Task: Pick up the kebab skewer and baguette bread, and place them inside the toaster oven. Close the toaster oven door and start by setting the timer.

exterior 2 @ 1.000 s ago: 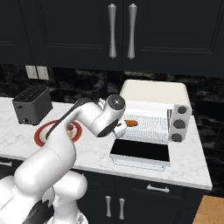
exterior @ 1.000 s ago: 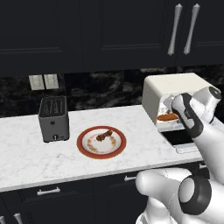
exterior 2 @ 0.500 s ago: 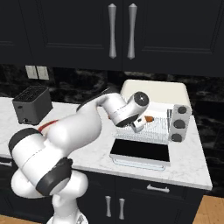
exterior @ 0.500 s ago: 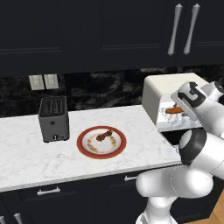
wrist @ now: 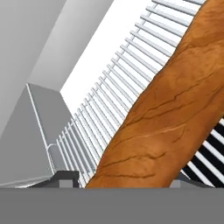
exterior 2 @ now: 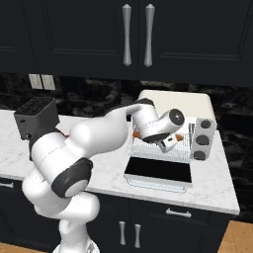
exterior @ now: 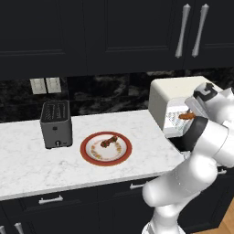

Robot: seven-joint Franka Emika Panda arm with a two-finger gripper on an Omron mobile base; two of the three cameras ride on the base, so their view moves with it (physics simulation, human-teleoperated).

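Hand view: the baguette (wrist: 170,113) is seen clamped in the gripper (wrist: 118,177) above the toaster oven (exterior 2: 173,101) wire rack (wrist: 109,100).

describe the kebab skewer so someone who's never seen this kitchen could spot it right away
Start at the dark slot toaster on the white marble counter; just to its right sits a red-rimmed plate. The kebab skewer lies on that plate, toward the back. It is a short thin stick of dark reddish-brown chunks, unlike the smooth orange-brown baguette bread over at the toaster oven.
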